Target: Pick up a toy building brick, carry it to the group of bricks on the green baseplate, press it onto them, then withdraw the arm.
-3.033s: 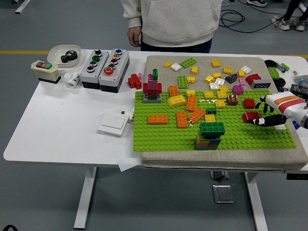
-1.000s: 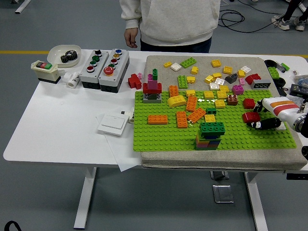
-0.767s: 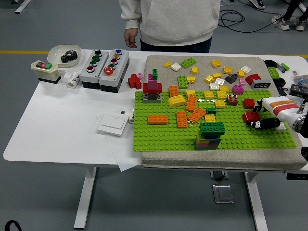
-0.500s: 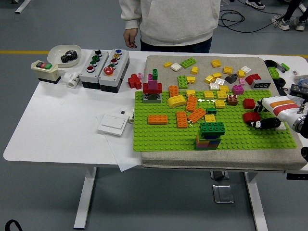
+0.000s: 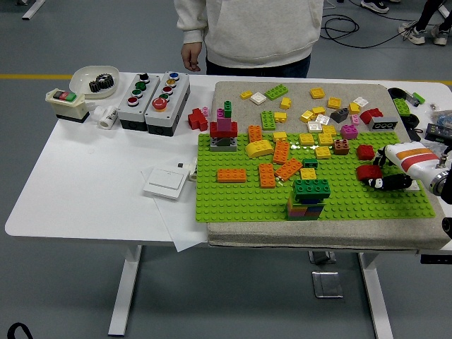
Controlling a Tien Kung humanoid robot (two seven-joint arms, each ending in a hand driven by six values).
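The right hand (image 5: 388,173) is seen low over the right end of the green baseplate (image 5: 233,201), its black fingers (image 5: 393,183) curled around a dark red brick (image 5: 369,171) that sits at the fingertips, on the side toward the middle of the plate. Whether the brick is lifted off the studs cannot be told. Well to the hand's left and slightly nearer the table edge, a stack of bricks (image 5: 308,198) topped by a dark green one is set on the plate. Farther left, orange bricks (image 5: 267,174) are scattered over the plate, and a red and pink assembly (image 5: 224,132) stands at its far left corner. Just beyond the hand a second red brick (image 5: 365,151) lies. Beyond the plate, loose bricks (image 5: 316,113) are spread on the grey mat (image 5: 229,90). At the table's far side a person (image 5: 247,32) stands, one hand (image 5: 191,55) hanging by the edge.
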